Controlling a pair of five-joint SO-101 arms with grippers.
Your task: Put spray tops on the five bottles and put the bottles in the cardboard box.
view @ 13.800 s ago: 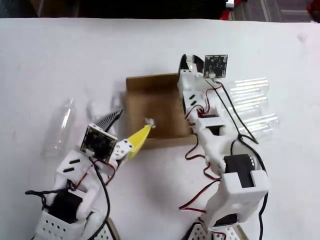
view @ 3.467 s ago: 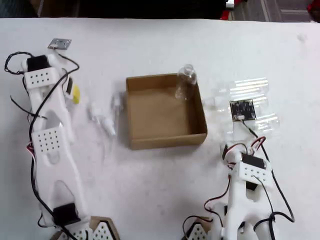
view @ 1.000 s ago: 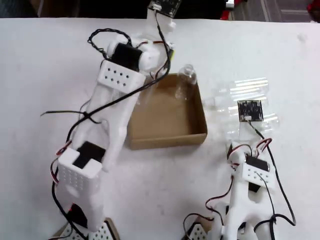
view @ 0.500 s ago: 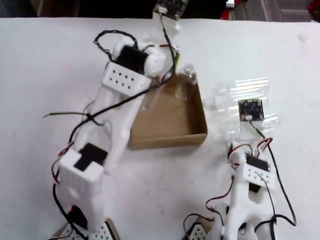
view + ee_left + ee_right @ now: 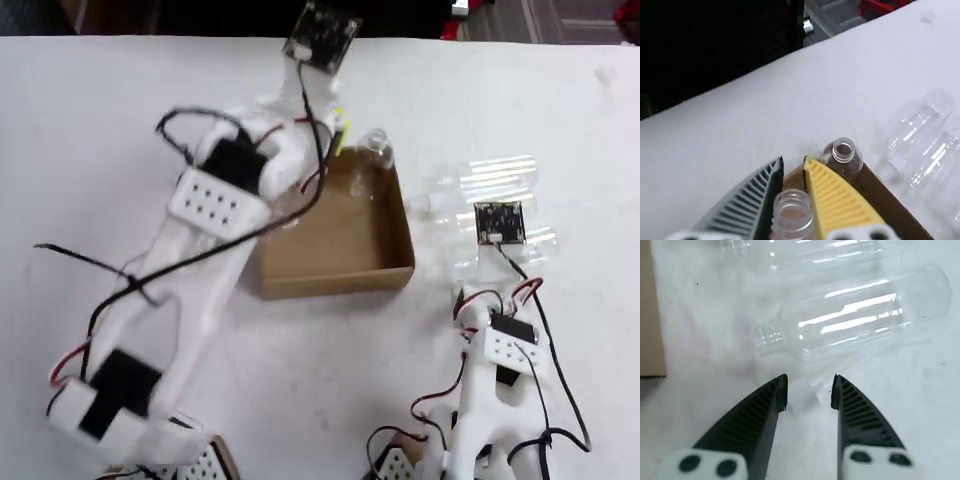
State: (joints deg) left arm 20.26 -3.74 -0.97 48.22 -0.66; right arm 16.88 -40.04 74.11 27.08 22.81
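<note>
My left gripper (image 5: 793, 161) is shut on the neck of a clear bottle (image 5: 792, 214) with no top, between its grey and yellow fingers. In the high view this gripper (image 5: 336, 138) hangs over the far left corner of the cardboard box (image 5: 335, 280). A second open-necked bottle (image 5: 372, 165) stands upright in the box's far right corner (image 5: 842, 151). My right gripper (image 5: 808, 387) is open just above the table, pointing at a lying clear bottle (image 5: 855, 315) a short way from its neck. More clear bottles (image 5: 500, 195) lie to the right of the box.
The left arm (image 5: 200, 240) stretches across the table's left half and over the box's left side. The right arm (image 5: 495, 345) stands at the near right. The table's far edge (image 5: 740, 85) meets a dark background. The box's side (image 5: 650, 315) lies beside the right gripper.
The left arm, at the far left of the table 3.5 s ago, has swung over the box with a bottle; in the last second it shifted slightly left. The right arm stayed still.
</note>
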